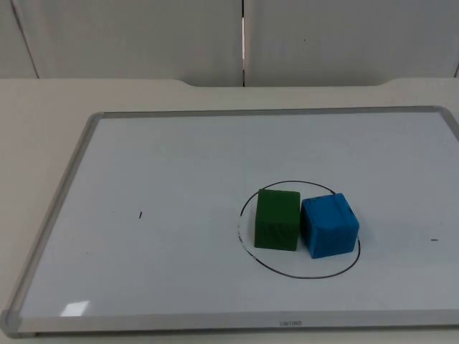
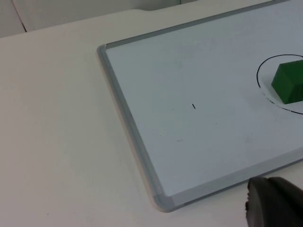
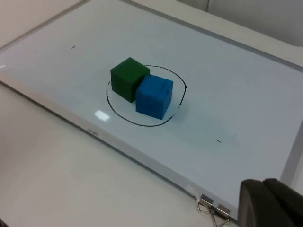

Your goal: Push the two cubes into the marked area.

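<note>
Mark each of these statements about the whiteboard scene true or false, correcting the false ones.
1. The green foam cube and the blue foam cube sit side by side, touching. True.
2. Both cubes lie inside the hand-drawn black circle. True.
3. The cubes rest on bare table. False: they rest on the metal-framed whiteboard.
4. The blue cube is stacked on the green one. False: both stand on the board.
5. A red cube stands near the board's edge. False: just green and blue cubes.

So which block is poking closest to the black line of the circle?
The blue cube. Its outer side reaches the drawn circle line at the right, while the green cube beside it sits with white board showing between it and the line.
</note>
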Controlling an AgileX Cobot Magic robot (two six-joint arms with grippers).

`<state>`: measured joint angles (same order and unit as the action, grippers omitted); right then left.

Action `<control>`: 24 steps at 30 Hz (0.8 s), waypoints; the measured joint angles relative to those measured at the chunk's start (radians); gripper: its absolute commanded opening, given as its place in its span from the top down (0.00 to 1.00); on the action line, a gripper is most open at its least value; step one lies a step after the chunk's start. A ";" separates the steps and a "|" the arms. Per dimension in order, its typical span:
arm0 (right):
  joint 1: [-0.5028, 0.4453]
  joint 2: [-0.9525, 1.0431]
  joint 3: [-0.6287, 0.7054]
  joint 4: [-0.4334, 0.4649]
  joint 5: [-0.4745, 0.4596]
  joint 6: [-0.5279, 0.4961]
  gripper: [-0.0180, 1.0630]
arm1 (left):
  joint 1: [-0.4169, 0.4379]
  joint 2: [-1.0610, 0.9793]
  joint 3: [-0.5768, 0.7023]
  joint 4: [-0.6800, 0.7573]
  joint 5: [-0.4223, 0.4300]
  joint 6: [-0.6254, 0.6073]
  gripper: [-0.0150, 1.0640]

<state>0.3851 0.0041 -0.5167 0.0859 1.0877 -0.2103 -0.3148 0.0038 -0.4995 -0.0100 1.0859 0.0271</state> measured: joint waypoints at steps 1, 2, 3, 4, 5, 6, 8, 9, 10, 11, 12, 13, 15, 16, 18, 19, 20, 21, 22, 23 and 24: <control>0.000 0.000 0.000 0.000 0.000 0.000 0.98 | 0.000 0.000 0.000 0.000 0.000 0.000 0.99; 0.000 0.000 0.000 0.001 0.001 -0.002 0.98 | 0.000 0.000 0.000 0.000 0.000 0.000 0.99; 0.000 0.000 0.000 0.005 0.002 -0.002 0.98 | 0.000 0.000 0.000 0.000 0.000 0.000 0.99; 0.000 0.000 0.000 0.009 0.002 -0.002 0.98 | 0.000 0.000 0.000 0.000 0.000 0.000 0.99; 0.000 0.000 0.000 0.010 0.002 -0.002 0.98 | 0.000 0.000 0.000 0.000 0.000 0.000 0.99; 0.000 0.000 0.000 0.010 0.002 0.016 0.98 | 0.000 0.000 0.000 0.000 0.000 0.000 0.99; 0.000 0.000 0.000 0.000 0.002 0.044 0.98 | 0.000 0.000 0.000 0.000 0.000 0.000 0.99; 0.000 0.000 0.000 -0.015 0.002 0.070 0.98 | 0.000 0.000 0.000 0.000 0.000 0.000 0.99; 0.000 0.000 0.000 -0.035 0.002 0.106 0.98 | 0.000 0.000 0.000 0.000 0.000 0.000 0.99; 0.000 0.000 0.000 -0.045 0.002 0.119 0.98 | 0.000 0.000 0.000 0.000 0.000 0.000 0.99; 0.000 0.000 0.000 -0.045 0.002 0.119 0.98 | 0.000 0.000 0.000 0.000 0.000 0.000 0.99; 0.000 0.000 0.000 -0.048 0.002 0.126 0.98 | 0.000 0.000 0.000 0.000 0.000 0.000 0.99; 0.000 0.000 0.000 -0.051 0.002 0.132 0.98 | 0.000 0.000 0.000 0.000 0.000 0.000 0.99; 0.000 0.000 0.000 -0.051 0.002 0.140 0.98 | 0.000 0.000 0.000 0.000 0.000 0.000 0.99; 0.000 0.000 0.000 -0.051 0.002 0.161 0.98 | 0.000 0.000 0.000 0.000 0.000 0.000 0.99; 0.000 0.000 0.000 -0.051 0.002 0.161 0.98 | 0.000 0.000 0.000 0.000 0.000 0.000 0.99; 0.000 0.000 0.000 -0.051 0.002 0.174 0.98 | 0.000 0.000 0.000 0.000 0.000 0.000 0.99; 0.000 0.000 0.000 -0.051 0.002 0.182 0.98 | 0.000 0.000 0.000 0.000 0.000 0.000 0.99; 0.000 0.000 0.000 -0.051 0.002 0.187 0.98 | 0.000 0.000 0.000 0.000 0.000 0.000 0.99; 0.000 0.000 0.000 -0.051 0.002 0.189 0.98 | 0.000 0.000 0.000 0.000 0.000 0.000 0.99; 0.000 0.000 0.000 -0.051 0.002 0.190 0.98 | 0.000 0.000 0.000 0.000 0.000 0.000 0.99</control>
<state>0.3851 0.0041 -0.5167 0.0351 1.0900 -0.0201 -0.3148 0.0038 -0.4995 -0.0100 1.0859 0.0271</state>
